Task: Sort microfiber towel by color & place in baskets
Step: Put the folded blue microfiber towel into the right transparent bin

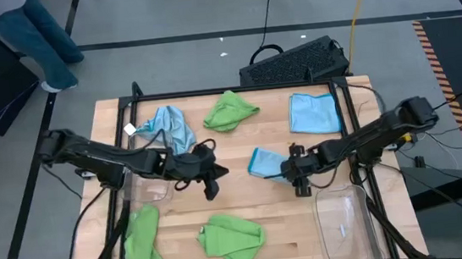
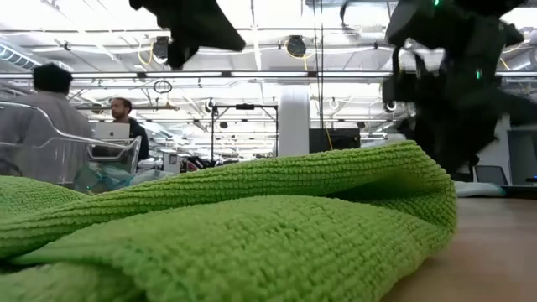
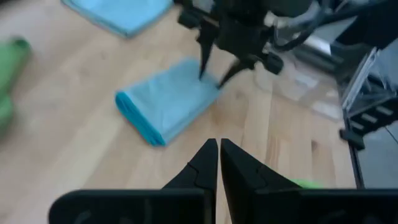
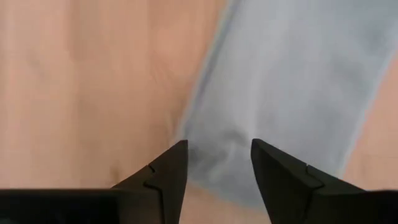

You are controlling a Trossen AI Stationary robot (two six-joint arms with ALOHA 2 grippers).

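Towels lie scattered on a wooden table (image 1: pixel 242 158) in a bright open hall where people sit at the far left. A green towel (image 2: pixel 252 226) fills the low view, hiding most of the tabletop. The right gripper (image 4: pixel 217 165), jaws parted, hangs over an edge of the folded blue towel (image 1: pixel 266 162) at mid-table; whether it touches is unclear. The left gripper (image 3: pixel 217 163), shut and empty, hovers just left of it.

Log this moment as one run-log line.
right gripper: open, over folded blue towel | left gripper: shut, empty, mid-table | right basket: empty
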